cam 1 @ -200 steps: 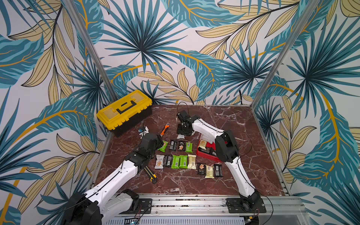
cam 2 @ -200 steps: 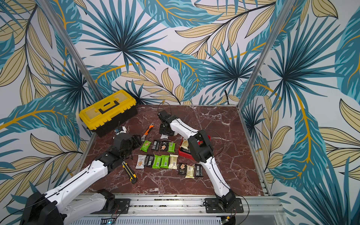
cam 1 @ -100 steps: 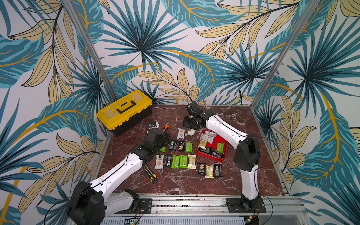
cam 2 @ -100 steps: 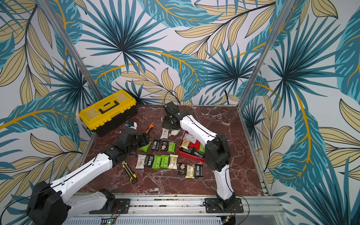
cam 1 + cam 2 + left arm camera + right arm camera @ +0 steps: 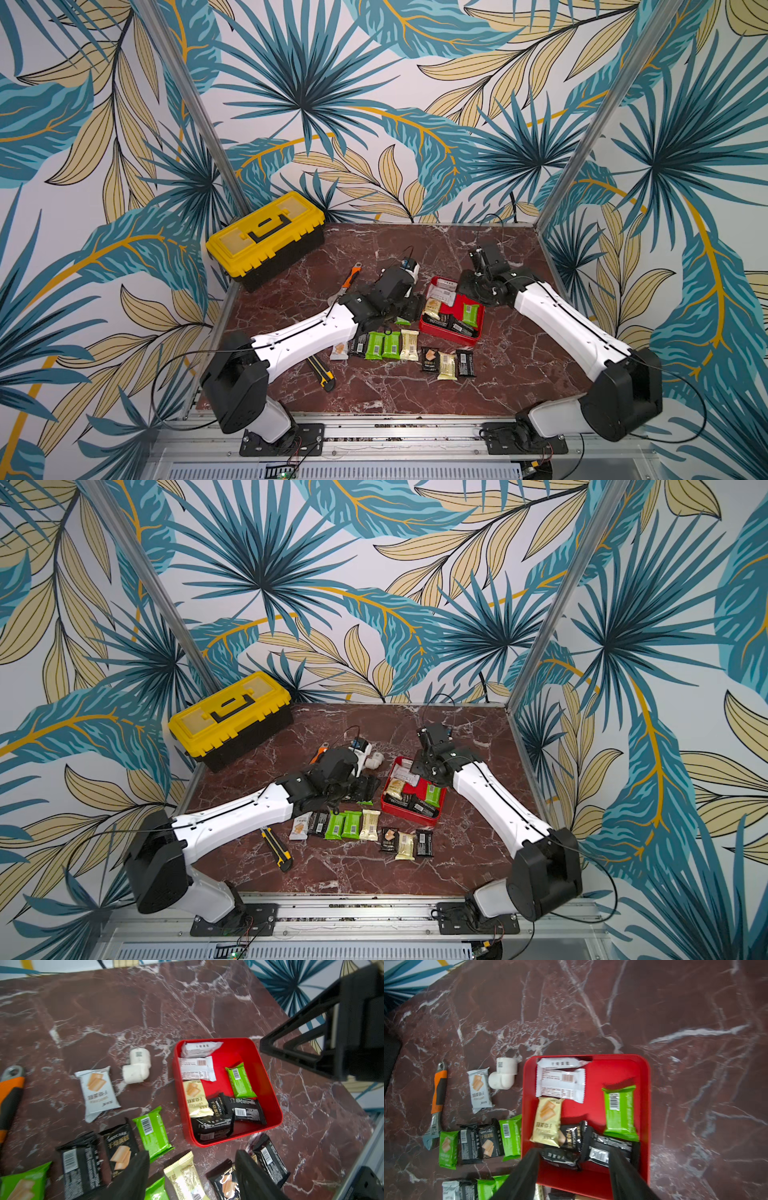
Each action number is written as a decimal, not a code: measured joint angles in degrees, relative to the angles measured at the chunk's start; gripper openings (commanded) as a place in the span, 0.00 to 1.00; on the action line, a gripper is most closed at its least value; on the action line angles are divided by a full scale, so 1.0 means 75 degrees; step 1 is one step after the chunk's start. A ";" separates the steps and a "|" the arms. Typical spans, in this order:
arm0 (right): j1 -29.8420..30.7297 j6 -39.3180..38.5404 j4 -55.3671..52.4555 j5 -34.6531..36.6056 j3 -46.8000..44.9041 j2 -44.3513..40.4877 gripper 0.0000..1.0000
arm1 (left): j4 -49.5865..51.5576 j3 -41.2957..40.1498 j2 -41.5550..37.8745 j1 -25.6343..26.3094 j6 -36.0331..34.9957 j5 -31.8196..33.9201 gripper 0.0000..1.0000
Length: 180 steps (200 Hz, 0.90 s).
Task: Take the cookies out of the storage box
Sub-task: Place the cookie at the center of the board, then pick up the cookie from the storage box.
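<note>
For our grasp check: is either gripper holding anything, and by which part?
Nothing is held: left gripper and right gripper both show open, empty fingers.

Leaf-print wallpaper (image 5: 374, 104) on 3 sides, alu corner posts (image 5: 197, 104), red-brown marble tabletop (image 5: 374, 399) w/ white veins

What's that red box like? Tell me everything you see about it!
The red box is shallow and square, with rounded corners and low walls. It looks like smooth, shiny plastic. It has no lid on and sits flat on the dark marble table. Inside lie seven cookies in wrappers: two white, one cream, one green and three black, with some bare red floor showing between them. The right tool hangs open over it.
</note>
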State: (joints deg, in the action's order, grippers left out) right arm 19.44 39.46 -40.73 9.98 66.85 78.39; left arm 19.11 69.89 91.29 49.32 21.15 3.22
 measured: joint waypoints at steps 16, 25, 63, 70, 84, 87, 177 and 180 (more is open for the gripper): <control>-0.0242 0.0006 -0.0064 0.0082 -0.0312 -0.0600 0.58 | 0.0329 0.0597 0.0589 0.0146 -0.0210 -0.0291 0.71; -0.0347 0.0006 -0.0140 0.0134 -0.0440 -0.0901 0.58 | 0.0600 0.1000 0.0950 0.0198 -0.0297 -0.0452 0.72; -0.0589 0.0035 -0.0408 0.0312 -0.0851 -0.1626 0.58 | 0.2226 0.3322 0.2766 0.0364 -0.0519 -0.0662 0.73; -0.0609 0.0050 -0.0449 0.0335 -0.0924 -0.1699 0.58 | 0.2512 0.3657 0.3042 0.0382 -0.0525 -0.0656 0.73; -0.0638 0.0061 -0.0545 0.0358 -0.1055 -0.1810 0.58 | 0.3077 0.4217 0.3512 0.0402 -0.0533 -0.0589 0.74; -0.0641 0.0061 -0.0565 0.0364 -0.1081 -0.1833 0.58 | 0.3177 0.4301 0.3590 0.0402 -0.0536 -0.0574 0.74; -0.0743 0.0105 -0.0787 0.0449 -0.1445 -0.2183 0.58 | 0.5059 0.6691 0.5266 0.0428 -0.0271 0.0353 0.75; -0.0746 0.0108 -0.0793 0.0449 -0.1448 -0.2186 0.58 | 0.5082 0.6729 0.5295 0.0428 -0.0254 0.0385 0.75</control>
State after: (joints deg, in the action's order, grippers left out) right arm 13.85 40.27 -46.68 13.34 55.99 62.00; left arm 57.23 120.36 131.00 52.53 19.25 6.11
